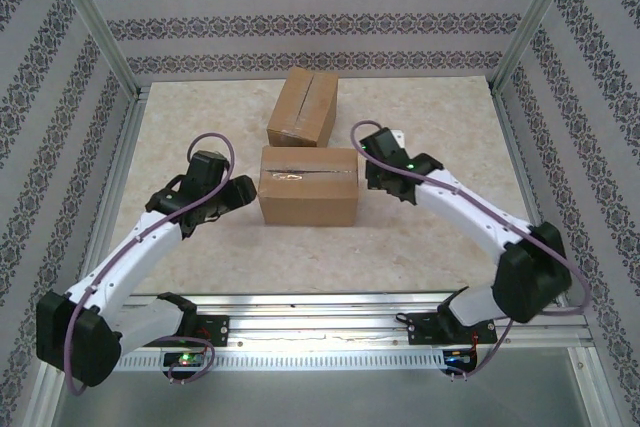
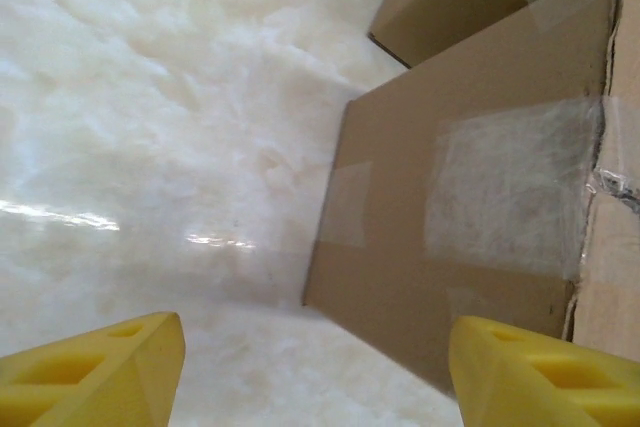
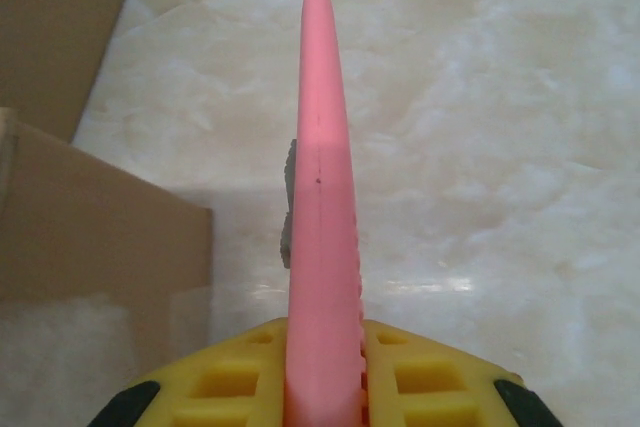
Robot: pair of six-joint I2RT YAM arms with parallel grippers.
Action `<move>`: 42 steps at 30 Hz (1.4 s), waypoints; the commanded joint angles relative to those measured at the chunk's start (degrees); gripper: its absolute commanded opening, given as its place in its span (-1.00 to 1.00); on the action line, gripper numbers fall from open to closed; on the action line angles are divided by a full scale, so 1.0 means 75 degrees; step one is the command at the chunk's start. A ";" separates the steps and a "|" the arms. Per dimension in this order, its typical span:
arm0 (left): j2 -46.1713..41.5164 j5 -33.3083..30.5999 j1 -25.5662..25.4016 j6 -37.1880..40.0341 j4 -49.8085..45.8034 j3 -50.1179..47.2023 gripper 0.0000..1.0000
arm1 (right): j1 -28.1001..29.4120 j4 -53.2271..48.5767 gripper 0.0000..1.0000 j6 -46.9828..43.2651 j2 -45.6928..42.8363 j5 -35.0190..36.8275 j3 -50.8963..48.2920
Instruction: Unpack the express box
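Observation:
The express box [image 1: 308, 185] is a brown cardboard carton in the middle of the table, and the tape seam along its top looks slit. In the left wrist view its taped end face [image 2: 470, 197] stands just ahead of my left gripper [image 2: 315, 377]. That gripper is open, its yellow fingers [image 2: 90, 367] wide apart with nothing between them. From above, the left gripper [image 1: 240, 193] sits at the box's left end. My right gripper [image 1: 372, 159] hovers at the box's right end, shut on a pink utility knife [image 3: 322, 197] that points away over the table, with the box edge [image 3: 90, 237] to its left.
A second cardboard box [image 1: 302, 107] stands behind the first, close to its far side. Metal frame posts and patterned walls ring the marble-look tabletop [image 1: 430, 237]. Bare table lies to the left, right and front of the boxes.

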 commanded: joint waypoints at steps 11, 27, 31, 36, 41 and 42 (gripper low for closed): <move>-0.0485 0.4393 -0.0102 0.1580 0.2526 0.0917 0.66 | -0.1202 0.2769 -1.00 -0.1103 -0.4307 -0.5277 -0.2021; 0.1274 0.5855 -0.2035 0.0406 0.7880 0.1744 0.83 | -0.1546 0.9215 -1.00 0.2613 -0.4284 -0.7900 -0.3614; 0.1849 0.5575 -0.2142 0.0033 0.8945 0.1943 0.85 | -0.1224 0.9258 -1.00 0.2601 -0.4219 -0.7783 -0.3658; 0.2522 0.5452 -0.2141 -0.0426 0.9801 0.2150 0.85 | -0.0903 0.9305 -1.00 0.2582 -0.4301 -0.7542 -0.3834; 0.2906 0.5373 -0.2139 -0.0871 1.0566 0.2310 0.81 | -0.0731 0.9376 -1.00 0.2606 -0.4260 -0.7400 -0.3979; 0.2938 0.5357 -0.2150 -0.0897 1.0578 0.2355 0.77 | -0.0713 0.9378 -1.00 0.2606 -0.4244 -0.7385 -0.3991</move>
